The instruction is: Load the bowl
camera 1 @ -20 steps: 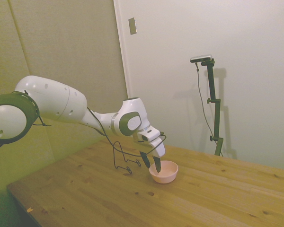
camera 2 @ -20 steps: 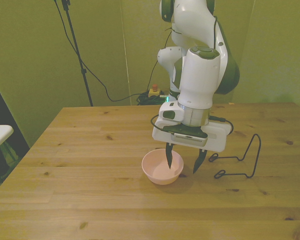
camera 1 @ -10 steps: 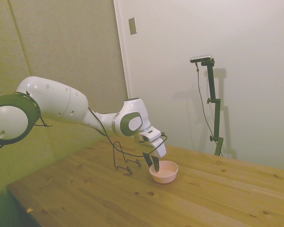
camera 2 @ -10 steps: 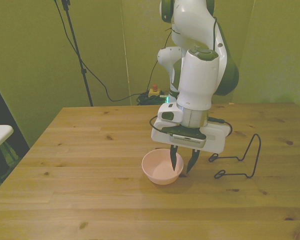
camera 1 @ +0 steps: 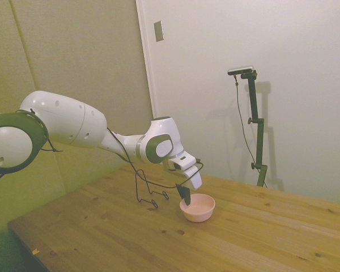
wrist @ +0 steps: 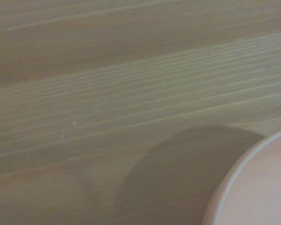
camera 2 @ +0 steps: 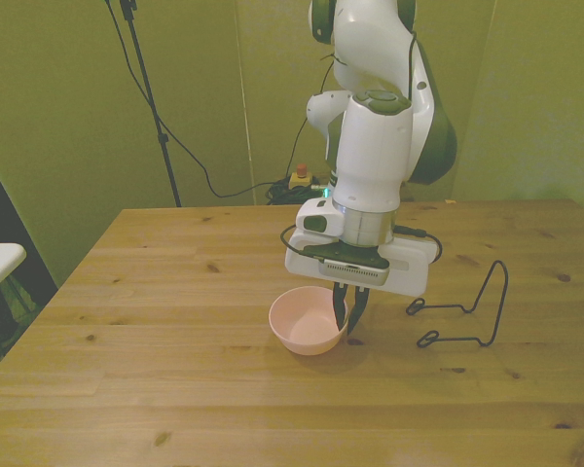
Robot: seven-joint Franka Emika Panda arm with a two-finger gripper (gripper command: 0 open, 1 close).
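Observation:
The pale pink bowl (camera 2: 307, 328) sits on the wooden table (camera 2: 175, 292) near its middle, also visible in the side view (camera 1: 198, 208). My gripper (camera 2: 348, 313) points down over the bowl's rim on the front view's right. Its dark fingers (camera 2: 343, 309) are pinched together on that rim, one inside and one outside. In the side view the gripper (camera 1: 185, 196) meets the bowl's far-left edge. The wrist view shows a curved piece of the bowl's rim (wrist: 253, 187) and its shadow on the wood. The bowl rests on the table.
A thin black wire rack (camera 2: 464, 311) stands on the table just to the front view's right of the gripper, and it shows behind the arm in the side view (camera 1: 149, 191). A cable loops from the wrist near the rack.
The fingers have gone from spread wide across the bowl's rim to pinched on it. The bowl has shifted slightly toward the front view's left.

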